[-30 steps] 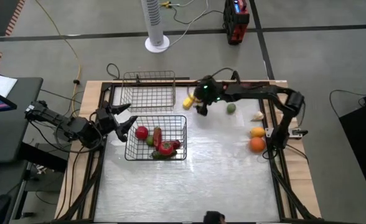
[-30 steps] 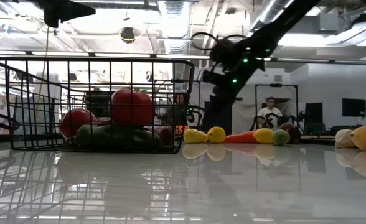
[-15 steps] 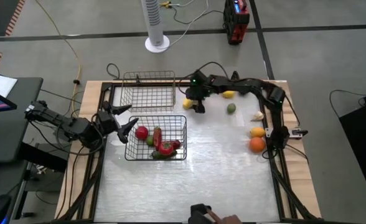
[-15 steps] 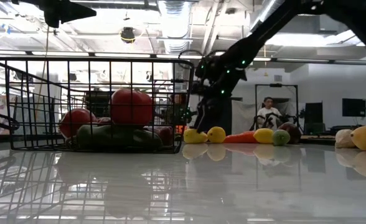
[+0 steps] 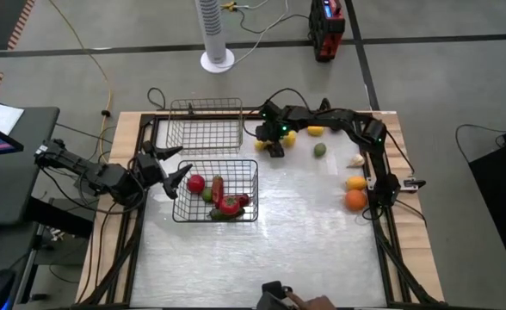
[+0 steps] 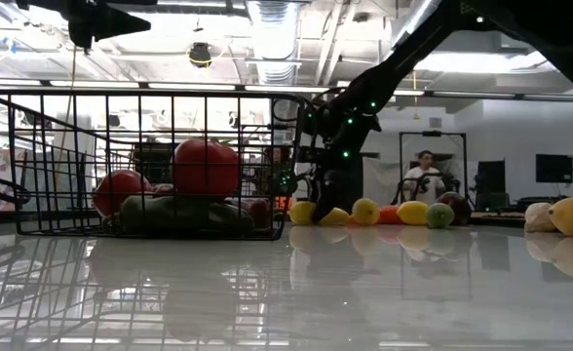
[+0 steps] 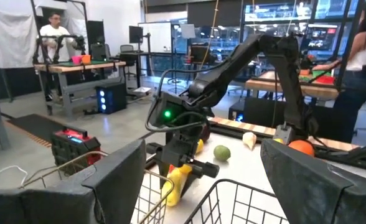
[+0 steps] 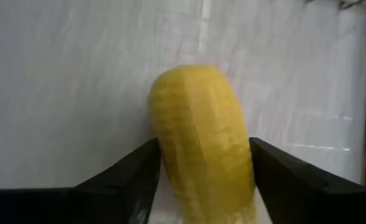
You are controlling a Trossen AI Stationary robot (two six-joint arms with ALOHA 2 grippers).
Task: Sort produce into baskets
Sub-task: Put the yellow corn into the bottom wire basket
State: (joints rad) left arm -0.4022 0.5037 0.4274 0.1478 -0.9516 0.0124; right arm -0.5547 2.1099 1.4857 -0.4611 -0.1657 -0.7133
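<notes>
While dark basket (image 5: 216,191) holds red, green produce (image 5: 228,205), silvery basket (image 5: 206,127) bare

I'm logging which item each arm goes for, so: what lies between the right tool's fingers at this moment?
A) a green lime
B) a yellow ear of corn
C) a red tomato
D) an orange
B: the right wrist view shows the yellow ear of corn lying on the white table between the right tool's two dark fingers, which flank it on both sides.
</notes>
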